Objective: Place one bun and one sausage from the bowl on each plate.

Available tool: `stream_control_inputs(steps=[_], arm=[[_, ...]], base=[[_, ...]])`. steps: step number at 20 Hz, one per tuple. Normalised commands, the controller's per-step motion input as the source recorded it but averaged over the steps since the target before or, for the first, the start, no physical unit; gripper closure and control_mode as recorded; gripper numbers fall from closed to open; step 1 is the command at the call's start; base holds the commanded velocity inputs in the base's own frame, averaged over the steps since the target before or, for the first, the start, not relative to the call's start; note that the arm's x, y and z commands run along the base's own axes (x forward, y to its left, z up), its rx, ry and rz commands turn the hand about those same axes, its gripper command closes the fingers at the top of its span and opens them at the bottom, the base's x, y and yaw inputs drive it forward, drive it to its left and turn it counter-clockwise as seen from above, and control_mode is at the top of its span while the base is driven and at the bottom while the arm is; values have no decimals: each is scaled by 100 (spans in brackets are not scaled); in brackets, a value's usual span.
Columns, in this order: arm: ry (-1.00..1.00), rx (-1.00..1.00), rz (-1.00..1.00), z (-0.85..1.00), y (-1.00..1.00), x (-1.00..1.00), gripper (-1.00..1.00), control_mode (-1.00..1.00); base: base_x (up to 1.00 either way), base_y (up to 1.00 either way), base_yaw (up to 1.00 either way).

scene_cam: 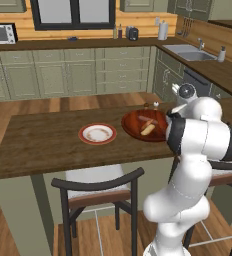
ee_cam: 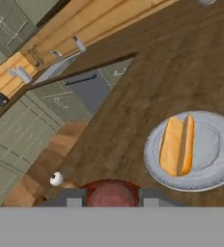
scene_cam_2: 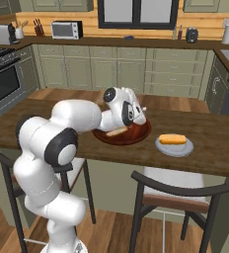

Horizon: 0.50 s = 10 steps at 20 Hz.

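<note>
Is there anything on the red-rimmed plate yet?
No, the red-rimmed plate lies bare in the left base view, its cream centre uncovered.

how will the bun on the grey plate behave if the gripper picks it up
The bun looks soft and light, so a firm pinch would probably dent it. Its split top may spread open. Lying flat lengthwise on the grey plate, it seems unlikely to roll.
</note>
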Motion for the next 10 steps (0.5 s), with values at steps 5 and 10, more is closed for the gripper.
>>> stream_control_inputs(steps=[5,10], arm=[[-13,31,-21,1,-76,-63,100,-100],[-2,28,-10,0,-80,-27,100,-100]], base=[[0,0,0],[0,0,0]])
